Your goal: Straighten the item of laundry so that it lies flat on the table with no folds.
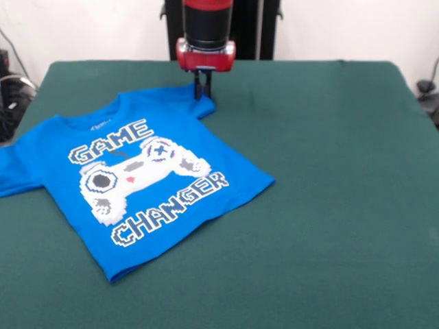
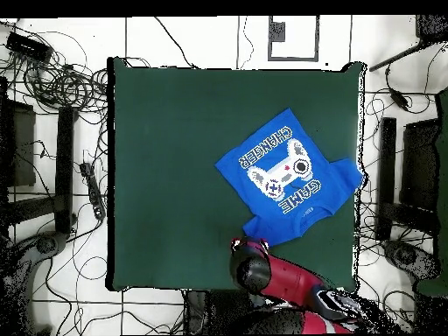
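My gripper is down at the shirt, fingers close together with the tips at the sleeve fabric at the shirt's 1 o'clock corner in the front view; looks pinched on the sleeve, tips touching cloth. Shirt lies print-up on the table, controller and GAME CHANGER lettering readable, turned a bit so the hem points to 5 o'clock. It sits in the left half of the front view; the other sleeve runs off toward 9 o'clock at the table's left edge. Body mostly flat, small bunching at the sleeve under my tips. Overhead: shirt is right of the table's centre, toward 4 o'clock of the table, print upside down from this side, one sleeve reaching the right edge at 3 o'clock. My arm comes in from 6 o'clock and covers the gripper, its end over the sleeve at the shirt's 7 o'clock corner. Cables lie on the floor at 9 to 10 o'clock off the table.
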Controlling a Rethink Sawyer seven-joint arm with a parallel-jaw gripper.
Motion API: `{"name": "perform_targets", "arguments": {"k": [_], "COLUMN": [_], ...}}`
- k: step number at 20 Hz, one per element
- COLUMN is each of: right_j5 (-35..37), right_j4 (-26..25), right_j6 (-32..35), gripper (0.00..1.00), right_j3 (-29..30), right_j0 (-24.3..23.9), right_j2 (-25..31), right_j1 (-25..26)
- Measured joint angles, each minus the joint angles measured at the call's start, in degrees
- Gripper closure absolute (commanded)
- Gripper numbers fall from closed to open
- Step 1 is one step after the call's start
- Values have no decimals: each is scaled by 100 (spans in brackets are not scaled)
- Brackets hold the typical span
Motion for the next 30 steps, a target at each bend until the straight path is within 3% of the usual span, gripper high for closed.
{"name": "perform_targets", "arguments": {"k": [11, 25, 26, 30], "right_j5": [0, -9, -16, -18], "right_j4": [99, 268, 274, 273], "right_j6": [0, 0, 0, 0], "gripper": [100, 100, 0, 0], "right_j3": [353, 484, 491, 526], "right_j0": [330, 355, 355, 366], "right_j2": [350, 507, 510, 555], "right_j1": [9, 38, 38, 37]}}
